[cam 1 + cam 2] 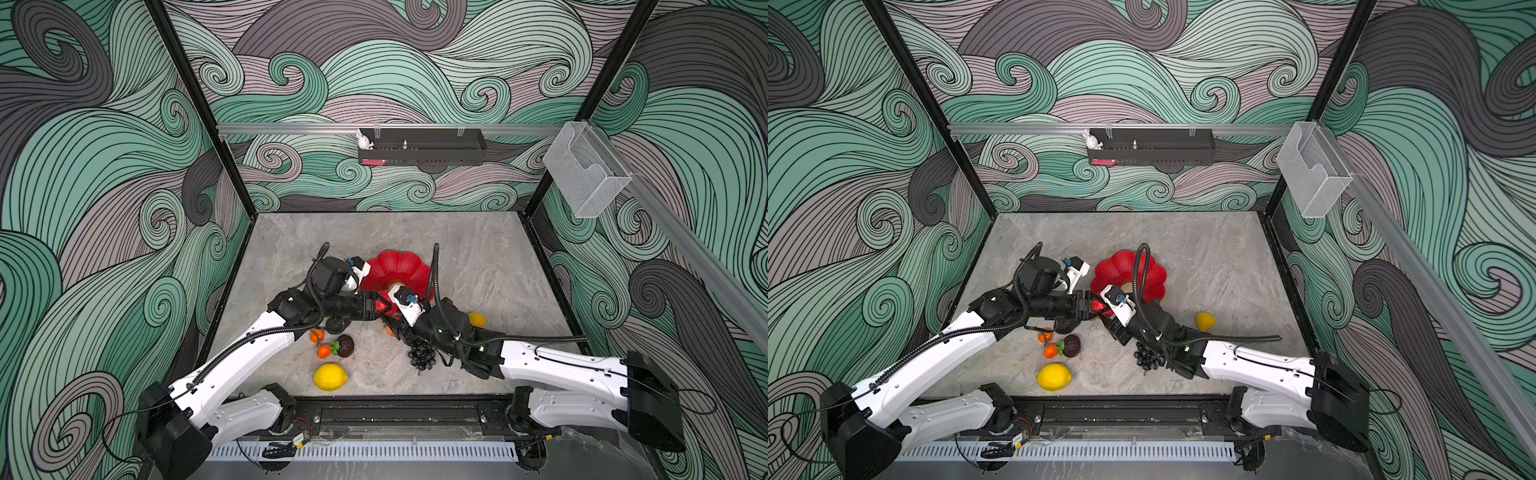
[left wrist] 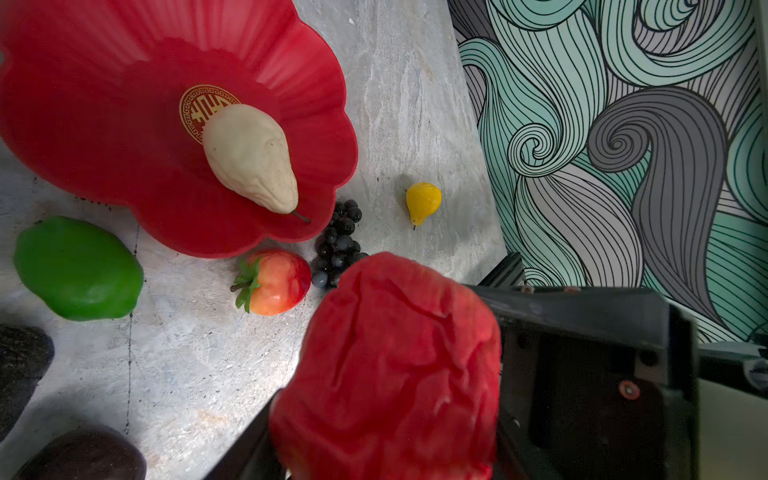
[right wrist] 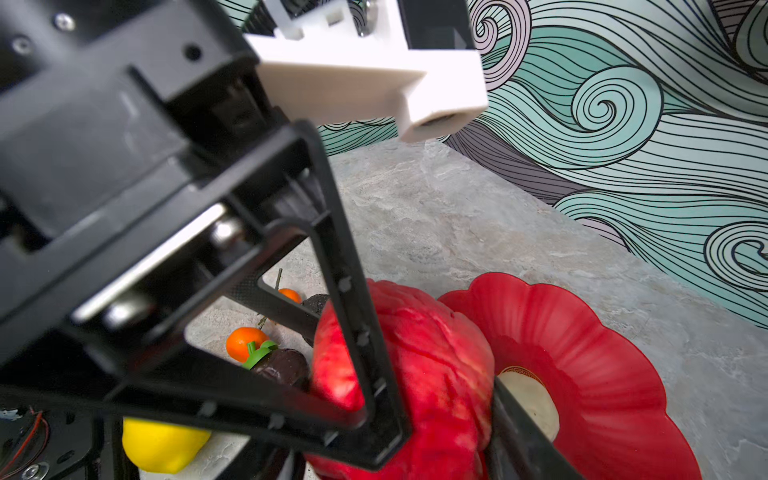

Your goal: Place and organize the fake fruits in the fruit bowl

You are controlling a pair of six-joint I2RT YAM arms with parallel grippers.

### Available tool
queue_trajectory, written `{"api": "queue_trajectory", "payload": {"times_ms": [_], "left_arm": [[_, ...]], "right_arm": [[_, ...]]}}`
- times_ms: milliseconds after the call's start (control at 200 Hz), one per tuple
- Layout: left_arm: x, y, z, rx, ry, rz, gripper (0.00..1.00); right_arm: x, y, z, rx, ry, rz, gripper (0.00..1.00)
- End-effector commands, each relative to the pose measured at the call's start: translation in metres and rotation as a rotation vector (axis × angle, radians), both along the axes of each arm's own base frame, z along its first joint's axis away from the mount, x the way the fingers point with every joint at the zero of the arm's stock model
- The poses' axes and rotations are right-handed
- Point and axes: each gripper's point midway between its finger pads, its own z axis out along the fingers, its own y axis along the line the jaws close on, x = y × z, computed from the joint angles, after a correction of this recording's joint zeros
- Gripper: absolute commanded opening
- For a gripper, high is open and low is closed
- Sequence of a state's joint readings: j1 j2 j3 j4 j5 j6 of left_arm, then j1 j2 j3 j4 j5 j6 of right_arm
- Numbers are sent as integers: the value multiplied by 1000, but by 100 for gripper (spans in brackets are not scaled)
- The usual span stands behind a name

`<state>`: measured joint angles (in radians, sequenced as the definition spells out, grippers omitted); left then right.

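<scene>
Just off the near rim of the shallow glossy red flower-shaped bowl (image 1: 397, 266), both arms meet over one fruit: a wrinkled red plastic apple (image 2: 395, 365), held clear of the grey stone-look tabletop (image 1: 478, 257). The right gripper (image 1: 390, 316) is letting go of it, one dark finger flat against the side that faces the bowl. The left gripper (image 1: 380, 306) comes at it from the opposite side with its jaws set around the same apple. In the right wrist view one black triangular finger (image 3: 365, 374) lies straight across the red skin and its partner sits behind.

Inside the bowl lies a single cream lumpy pear-shaped fruit (image 2: 249, 158), partly over the gold emblem at the bowl's centre. Outside, close by the near rim, are a green plastic lime (image 2: 79, 270), a red-orange strawberry with green leaves (image 2: 274, 282) and a dark grape bunch (image 2: 338, 245). A small yellow pear (image 1: 477, 319) stands off to the bowl's right. Farther out on the near side are a small orange with a stalk (image 1: 316, 336), a second orange (image 1: 325, 351), a dark brown round fruit (image 1: 345, 345) and, farthest from the bowl, a yellow lemon (image 1: 330, 377).
</scene>
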<state>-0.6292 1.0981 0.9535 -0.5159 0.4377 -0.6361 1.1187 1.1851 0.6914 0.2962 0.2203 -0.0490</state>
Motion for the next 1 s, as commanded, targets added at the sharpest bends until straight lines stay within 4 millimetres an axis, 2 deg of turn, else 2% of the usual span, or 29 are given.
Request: {"api": "queue_trajectory", "payload": {"times_ms": [0, 200, 275, 375, 520, 661, 716, 791, 996], "left_arm": [[4, -5, 14, -46, -40, -17, 60], [13, 3, 14, -18, -129, 14, 59], [20, 11, 11, 13, -191, 49, 59], [31, 17, 7, 31, -278, 92, 58], [37, 9, 11, -33, -428, 59, 53], [30, -1, 21, -92, -615, 27, 53], [24, -6, 26, -99, -684, 2, 53], [14, -15, 31, -103, -774, -48, 53], [-13, -33, 36, -123, -911, -165, 52]], "right_arm": [[3, 1, 6, 21, -9, -22, 67], [5, -21, 15, 9, 47, -105, 95], [0, -33, 18, 18, 106, -113, 99], [-6, -50, 20, 52, 213, -145, 100], [-10, -72, 18, 152, 449, -231, 100], [-13, -87, 11, 227, 694, -343, 100], [-14, -88, 9, 271, 753, -364, 100], [-19, -79, 10, 328, 816, -329, 100], [-20, -66, 23, 444, 865, -280, 100]]}}
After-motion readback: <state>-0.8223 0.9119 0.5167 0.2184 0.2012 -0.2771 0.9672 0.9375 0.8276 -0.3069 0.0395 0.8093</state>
